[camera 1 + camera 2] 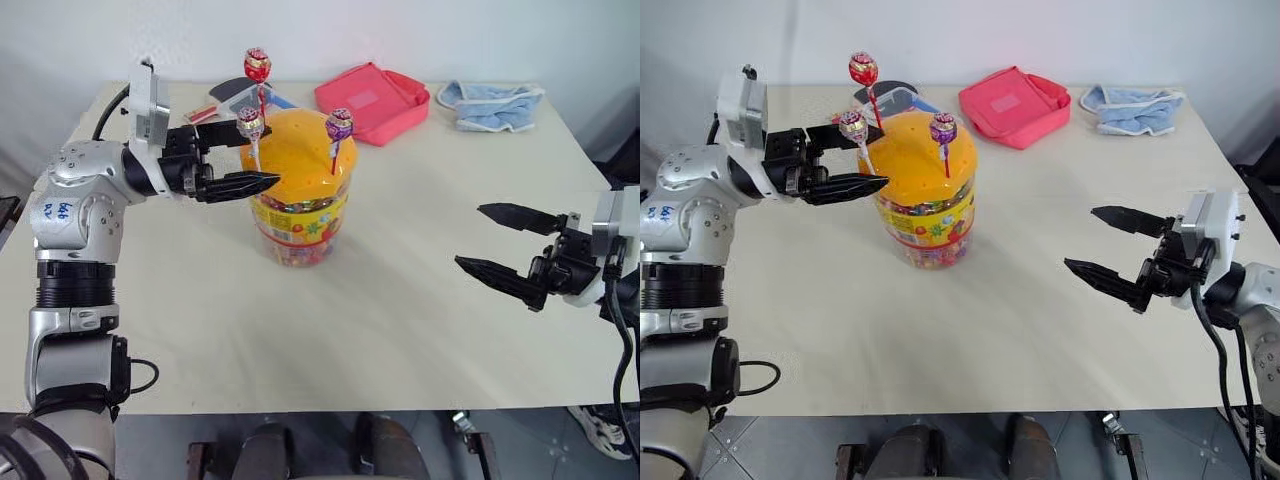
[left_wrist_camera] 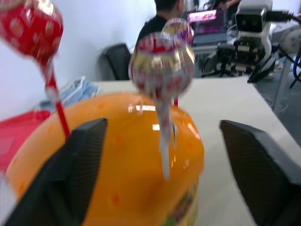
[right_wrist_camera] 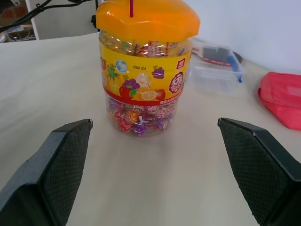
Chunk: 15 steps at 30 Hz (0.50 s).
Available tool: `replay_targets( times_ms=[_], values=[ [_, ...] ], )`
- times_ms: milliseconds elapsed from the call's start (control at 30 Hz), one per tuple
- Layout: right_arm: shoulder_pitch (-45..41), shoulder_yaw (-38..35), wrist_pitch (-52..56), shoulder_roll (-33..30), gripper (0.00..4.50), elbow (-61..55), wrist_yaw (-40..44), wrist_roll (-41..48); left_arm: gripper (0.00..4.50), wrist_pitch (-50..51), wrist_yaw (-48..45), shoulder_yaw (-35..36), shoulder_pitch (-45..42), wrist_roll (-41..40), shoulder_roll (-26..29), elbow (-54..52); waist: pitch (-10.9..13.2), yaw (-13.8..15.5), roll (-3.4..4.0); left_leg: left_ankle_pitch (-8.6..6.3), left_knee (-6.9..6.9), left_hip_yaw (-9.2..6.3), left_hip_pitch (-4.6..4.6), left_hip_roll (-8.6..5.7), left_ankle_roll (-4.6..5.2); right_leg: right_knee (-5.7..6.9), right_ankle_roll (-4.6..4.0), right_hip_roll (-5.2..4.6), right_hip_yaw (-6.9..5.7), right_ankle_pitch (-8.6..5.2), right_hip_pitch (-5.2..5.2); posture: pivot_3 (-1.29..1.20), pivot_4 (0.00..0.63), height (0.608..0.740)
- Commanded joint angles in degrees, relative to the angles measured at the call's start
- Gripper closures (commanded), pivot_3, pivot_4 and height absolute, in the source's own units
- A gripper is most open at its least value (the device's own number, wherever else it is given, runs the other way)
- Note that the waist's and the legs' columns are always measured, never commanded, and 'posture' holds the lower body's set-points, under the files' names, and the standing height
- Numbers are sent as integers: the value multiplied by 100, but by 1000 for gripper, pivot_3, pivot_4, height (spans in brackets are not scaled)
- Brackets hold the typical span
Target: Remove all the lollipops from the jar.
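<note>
My left gripper (image 1: pixel 243 157) is spread, straddling the silvery pop's (image 1: pixel 250 123) upright stick atop the jar (image 1: pixel 298 200); nothing pinched yet. Right gripper (image 1: pixel 500 245) wide open, well apart. Left's nearer, so close sideways on the stick.

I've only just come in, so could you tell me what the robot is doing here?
It is pulling lollipops out of the jar. All three are in the lid: red, silvery-pink and purple. The left gripper has its jaws either side of the silvery-pink one's stick, not yet closed. The right gripper waits open, off to the side.
</note>
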Motion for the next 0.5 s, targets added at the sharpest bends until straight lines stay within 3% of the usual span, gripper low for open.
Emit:
replay_targets(
  times_ms=[33, 300, 500],
  values=[
    [128, -405, 33, -6, 0, -395, -93, 326, 2128, 60, -198, -5, -207, 46, 104, 40, 0, -5, 0, 0, 0, 2, 1, 0, 0, 0, 0, 0, 2, 0, 0, 0, 150, 740],
    [-2, -531, 148, -41, 0, -575, -299, 796, 4487, 139, -258, -47, -380, 170, 94, 109, 1, 18, -1, -3, 10, 4, -1, 0, 6, 2, 3, 0, 9, 2, 0, 0, 150, 740],
    [-343, -319, 244, -102, 0, -597, -368, 990, 4487, 320, 1, 37, -720, 271, 185, 100, 4, 24, -6, -7, 26, 4, -6, 0, 12, 4, 8, -1, 11, 5, 1, 0, 150, 740]
  ],
)
